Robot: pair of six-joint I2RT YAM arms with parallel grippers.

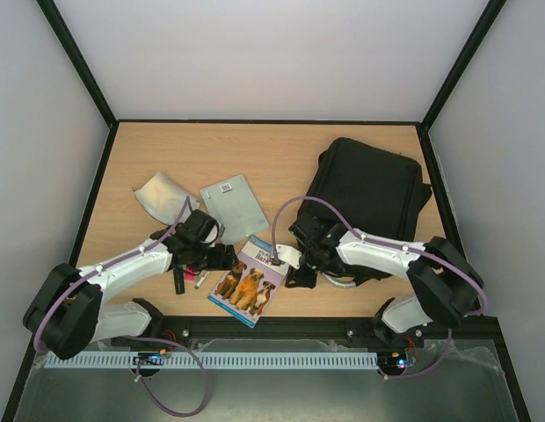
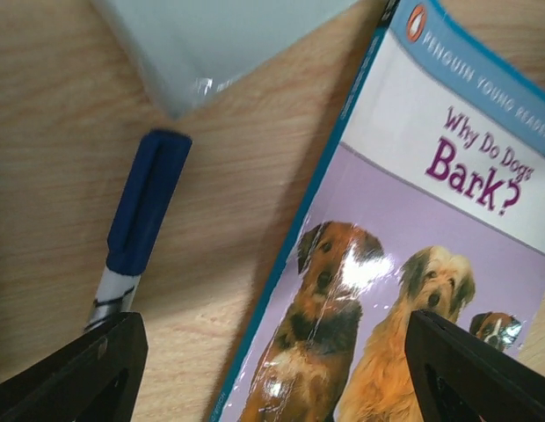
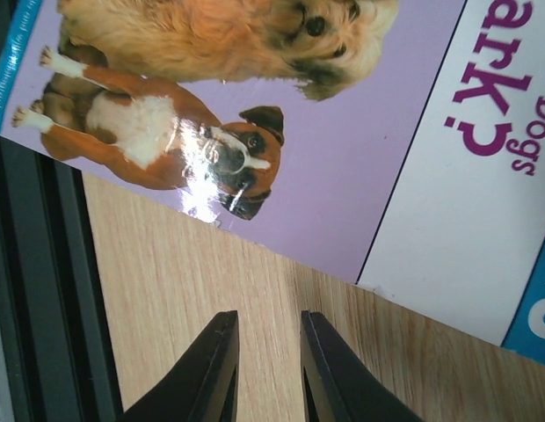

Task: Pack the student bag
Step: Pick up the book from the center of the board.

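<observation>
Your student bag (image 1: 365,198), a large black soft fabric backpack, lies slumped on the light wooden table (image 1: 281,149), far right. It will likely handle floppy and bulky, so pinch a firm seamed edge rather than loose cloth. Just beside the bag's near-left corner, the right gripper (image 3: 268,321) is nearly closed on nothing. Farther left of the bag, the left gripper (image 2: 272,330) gapes empty above the glossy lilac dog paperback (image 2: 404,264).

Lilac cover on the book (image 1: 249,283), teal-blue edging, a white band with magenta lettering, and three dogs: one brown-and-black, one shaggy gold, one tan-and-white. Left of the book, a pen (image 2: 145,207), navy cap over white barrel. Beyond the book, a pale grey-blue sleeve (image 1: 235,204). Right of the book, the student bag (image 1: 365,189), plain black. Light wood grain on the table (image 1: 281,154).
</observation>
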